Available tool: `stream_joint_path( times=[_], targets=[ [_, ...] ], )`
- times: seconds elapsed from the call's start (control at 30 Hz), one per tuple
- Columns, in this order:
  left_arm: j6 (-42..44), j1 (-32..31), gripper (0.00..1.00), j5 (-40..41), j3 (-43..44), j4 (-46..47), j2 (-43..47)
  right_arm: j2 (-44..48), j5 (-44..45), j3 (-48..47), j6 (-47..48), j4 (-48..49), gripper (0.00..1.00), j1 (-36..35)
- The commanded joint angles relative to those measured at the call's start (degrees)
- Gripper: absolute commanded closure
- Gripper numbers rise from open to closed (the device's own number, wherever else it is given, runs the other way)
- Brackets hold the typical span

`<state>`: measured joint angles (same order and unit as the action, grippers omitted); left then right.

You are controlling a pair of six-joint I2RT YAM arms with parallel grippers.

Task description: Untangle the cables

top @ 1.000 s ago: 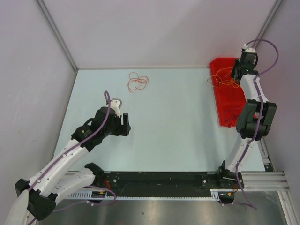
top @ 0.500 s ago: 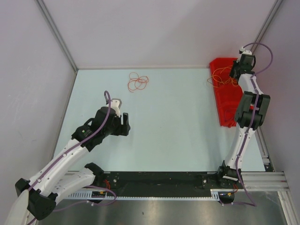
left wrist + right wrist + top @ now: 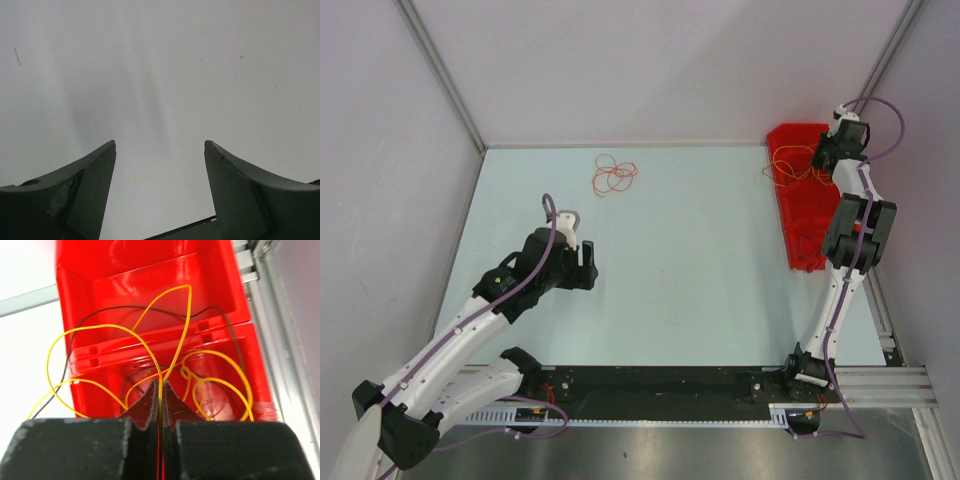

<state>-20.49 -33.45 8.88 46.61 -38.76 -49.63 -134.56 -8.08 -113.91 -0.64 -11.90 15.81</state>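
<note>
Over the last second my right arm has been drawing back toward the far corner, lowering my right gripper (image 3: 159,386) toward the red bin (image 3: 150,295), while my left arm is staying put. The yellow cable (image 3: 189,315) is looping through the dark cable (image 3: 120,307). If I am hauling too hard, I judge that the small knot could cinch tighter, or the strand could slip free. My right fingers are pressing together, pinching the yellow cable. My left gripper (image 3: 160,145) is gaping wide over the bare table (image 3: 160,60), holding nothing. A red-orange cable (image 3: 615,176) is lying coiled well apart, at the table's far left.
</note>
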Motion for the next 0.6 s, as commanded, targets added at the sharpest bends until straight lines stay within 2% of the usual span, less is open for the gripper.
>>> stream_joint_path(
  times=[0.0, 0.1, 0.13, 0.2, 0.23, 0.33, 0.57],
  targets=[
    [0.01, 0.23, 0.23, 0.87, -0.03, 0.09, 0.67, -0.09, -0.98, -2.63, -2.07, -2.41, 1.00, -0.34],
    [0.01, 0.23, 0.24, 0.87, -0.03, 0.09, 0.93, 0.79, -0.54, -2.55, -2.52, -3.13, 0.89, -0.26],
    [0.01, 0.23, 0.24, 0.87, -0.03, 0.18, 1.28, 1.49, -0.19, -2.46, -2.78, -3.30, 0.76, -0.26],
    [0.01, 0.23, 0.24, 0.87, -0.11, 0.27, 1.37, 2.20, 0.25, -2.46, -3.13, -4.18, 0.55, -0.26],
    [0.01, 0.23, 0.24, 0.87, -0.12, 0.18, 1.64, 3.16, 0.69, -2.20, -3.57, -4.36, 0.40, -0.26],
    [0.01, 0.23, 0.24, 0.87, -0.12, 0.27, 1.99, 5.35, 1.57, -1.32, -4.53, -4.18, 0.29, -0.17],
    [0.01, 0.32, 0.23, 0.70, -0.20, 0.36, 2.96, 9.49, 0.87, -4.65, -7.26, -6.90, 0.22, -0.43]
  ],
)
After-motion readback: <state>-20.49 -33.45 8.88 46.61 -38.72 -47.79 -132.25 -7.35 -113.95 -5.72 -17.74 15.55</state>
